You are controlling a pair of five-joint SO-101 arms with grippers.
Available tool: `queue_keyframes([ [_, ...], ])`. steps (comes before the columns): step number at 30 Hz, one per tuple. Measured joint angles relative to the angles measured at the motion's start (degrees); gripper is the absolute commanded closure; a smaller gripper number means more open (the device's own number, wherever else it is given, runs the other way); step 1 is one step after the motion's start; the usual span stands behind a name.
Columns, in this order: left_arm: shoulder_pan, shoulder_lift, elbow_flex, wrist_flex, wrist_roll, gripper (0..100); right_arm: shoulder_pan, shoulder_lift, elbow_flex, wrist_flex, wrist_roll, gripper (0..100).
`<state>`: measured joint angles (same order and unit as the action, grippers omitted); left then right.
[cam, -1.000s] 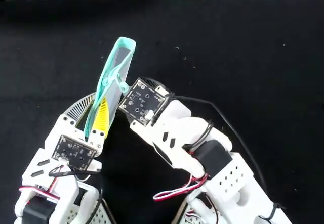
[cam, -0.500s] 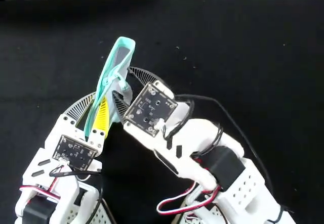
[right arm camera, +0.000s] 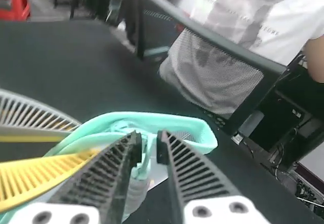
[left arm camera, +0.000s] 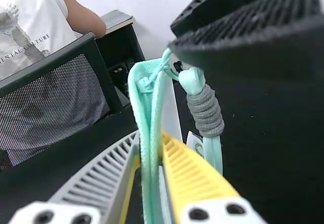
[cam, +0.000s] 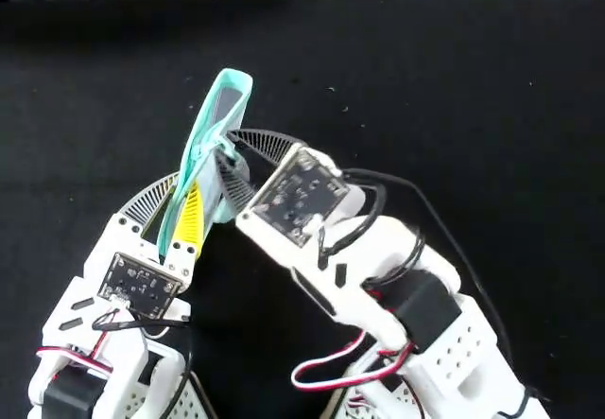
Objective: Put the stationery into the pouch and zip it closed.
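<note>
Left jaws clamping mint-green fabric pouch (cam: 227, 97) end; right jaws closing on grey-wrapped zipper pull (left arm camera: 205, 110) mid-pouch, zip axis running away from both.

Left hand (left arm camera: 151, 139) with one grey ribbed finger (left arm camera: 109, 171) and one yellow finger (left arm camera: 190, 176), right hand (right arm camera: 148, 142) with black ribbed fingers (right arm camera: 106, 173), screw holes (right arm camera: 201, 211) at finger bases, white moulded arm shells (cam: 454, 343), black square wrist boards (cam: 301, 197), black servo blocks (cam: 416, 305), red, white and black cables (cam: 326, 370)

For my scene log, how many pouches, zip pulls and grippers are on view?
pouch: 1
zip pull: 1
grippers: 2 (left gripper, right gripper)
Total: 4
</note>
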<state>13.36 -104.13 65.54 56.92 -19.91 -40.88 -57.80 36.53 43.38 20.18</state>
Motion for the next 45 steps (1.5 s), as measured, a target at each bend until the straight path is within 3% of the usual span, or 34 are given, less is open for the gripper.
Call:
queue_keyframes([
  [29, -0.4, 0.0, 0.1, 0.0, -0.1, 97, 0.4, 7.0, -0.6, -1.8, 0.0, 96.9],
  [45, 0.1, 0.0, 0.4, -0.2, -0.3, 97, 9.3, 7.3, -0.7, -7.0, 0.1, 98.6],
])
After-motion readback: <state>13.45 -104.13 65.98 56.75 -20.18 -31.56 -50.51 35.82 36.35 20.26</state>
